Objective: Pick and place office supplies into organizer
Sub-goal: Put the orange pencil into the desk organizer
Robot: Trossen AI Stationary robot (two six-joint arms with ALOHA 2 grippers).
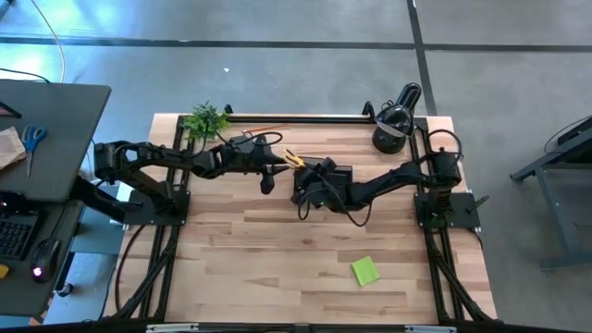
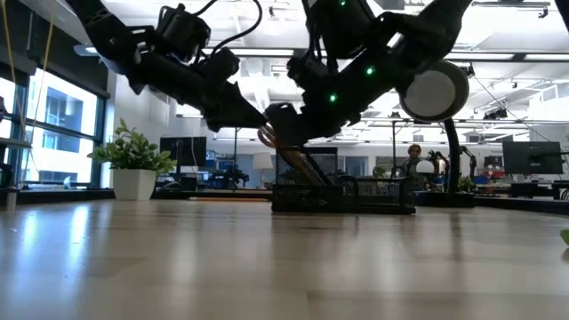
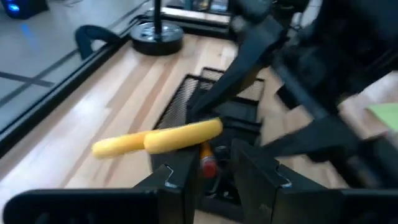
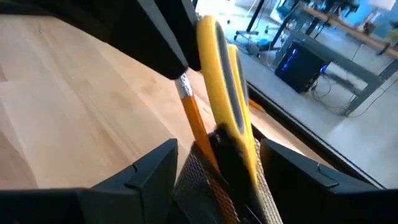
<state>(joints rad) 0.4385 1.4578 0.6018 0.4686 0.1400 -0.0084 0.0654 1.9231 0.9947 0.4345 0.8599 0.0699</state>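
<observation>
Here we see the orange pencil (image 3: 207, 160) standing in the organizer (image 1: 326, 176) beside the yellow-handled scissors (image 3: 158, 137). The left gripper (image 3: 211, 171) spreads open around it, while we cannot tell the right gripper (image 4: 214, 162)'s state. It looks light, stiff, slick; better pinched mid-shaft.

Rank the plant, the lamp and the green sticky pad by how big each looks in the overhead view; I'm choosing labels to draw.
1. plant and lamp: they cover about the same area, so I won't rank them apart.
2. sticky pad: clearly smallest.
</observation>
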